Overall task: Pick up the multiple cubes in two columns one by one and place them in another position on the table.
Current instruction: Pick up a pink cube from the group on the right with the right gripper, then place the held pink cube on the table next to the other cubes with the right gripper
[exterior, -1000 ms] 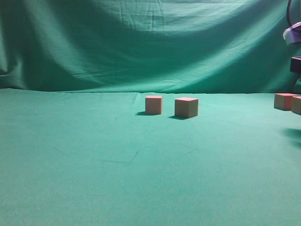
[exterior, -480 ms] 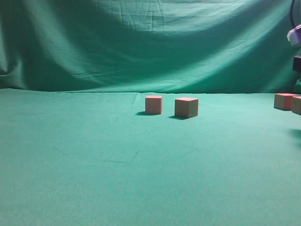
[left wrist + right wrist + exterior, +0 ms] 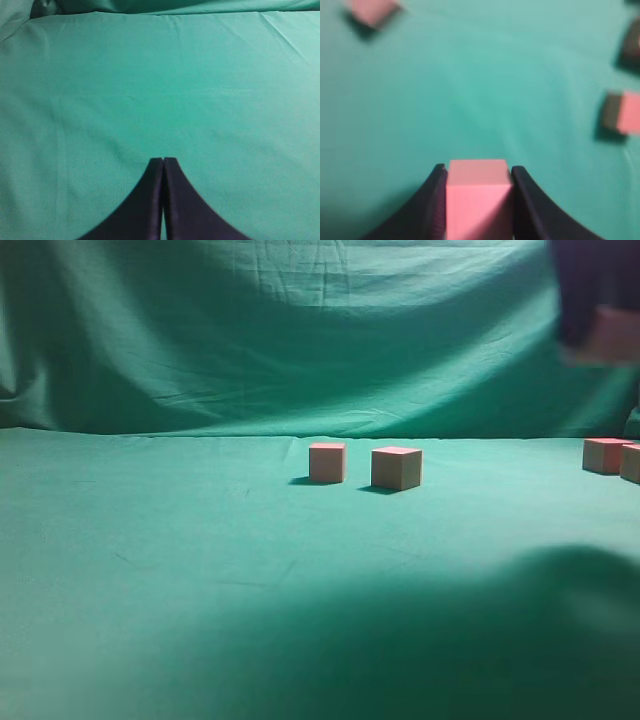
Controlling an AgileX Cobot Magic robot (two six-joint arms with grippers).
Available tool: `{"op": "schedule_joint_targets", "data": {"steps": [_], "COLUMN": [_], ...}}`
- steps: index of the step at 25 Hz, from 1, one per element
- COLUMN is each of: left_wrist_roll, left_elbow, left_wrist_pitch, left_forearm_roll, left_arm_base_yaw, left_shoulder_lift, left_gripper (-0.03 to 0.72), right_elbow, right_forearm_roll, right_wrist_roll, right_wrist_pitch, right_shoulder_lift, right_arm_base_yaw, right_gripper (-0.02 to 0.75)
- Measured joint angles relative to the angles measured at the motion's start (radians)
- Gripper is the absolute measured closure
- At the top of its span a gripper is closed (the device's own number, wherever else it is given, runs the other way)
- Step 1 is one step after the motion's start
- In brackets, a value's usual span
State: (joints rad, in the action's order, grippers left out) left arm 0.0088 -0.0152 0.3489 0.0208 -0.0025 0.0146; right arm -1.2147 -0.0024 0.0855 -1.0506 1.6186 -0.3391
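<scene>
Right gripper point(image 3: 479, 200) pinches a pink cube point(image 3: 479, 192) aloft (left gripper point(image 3: 163, 200) pressed together); held high, clear of the cubes at two o'clock point(image 3: 620, 112).

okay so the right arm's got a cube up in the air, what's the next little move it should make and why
Probably carry the cube across toward the two cubes at mid-table, staying high. The right end effector is clamped on its sides and well above the table, so the lift looks done. Open cloth lies beside that pair. Lowering can wait until it is over a free spot.
</scene>
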Motion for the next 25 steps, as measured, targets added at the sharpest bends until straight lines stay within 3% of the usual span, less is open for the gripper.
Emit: {"op": "schedule_joint_targets", "data": {"steps": [6,10,18,25], "left_wrist_roll": [0.000,0.000,0.000,0.000], "left_elbow": [0.000,0.000,0.000,0.000], "left_wrist_pitch": [0.000,0.000,0.000,0.000], "left_forearm_roll": [0.000,0.000,0.000,0.000], "left_arm_base_yaw": [0.000,0.000,0.000,0.000], "left_shoulder_lift": [0.000,0.000,0.000,0.000], "left_gripper": [0.688,0.688,0.688,0.688], "right_elbow": [-0.304,-0.515,-0.864,-0.947], "right_forearm_roll": [0.007,0.011,0.011,0.013], "right_wrist_roll": [-0.010,-0.010,-0.046,-0.268], "right_wrist_pitch": [-0.058,-0.142,-0.189,-0.190], "right_shoulder_lift": [0.048,0.177,0.485,0.630], "right_arm_base_yaw": [-0.221,-0.303,-0.344,-0.344], "right_gripper": [0.480,0.480,0.480,0.480]}}
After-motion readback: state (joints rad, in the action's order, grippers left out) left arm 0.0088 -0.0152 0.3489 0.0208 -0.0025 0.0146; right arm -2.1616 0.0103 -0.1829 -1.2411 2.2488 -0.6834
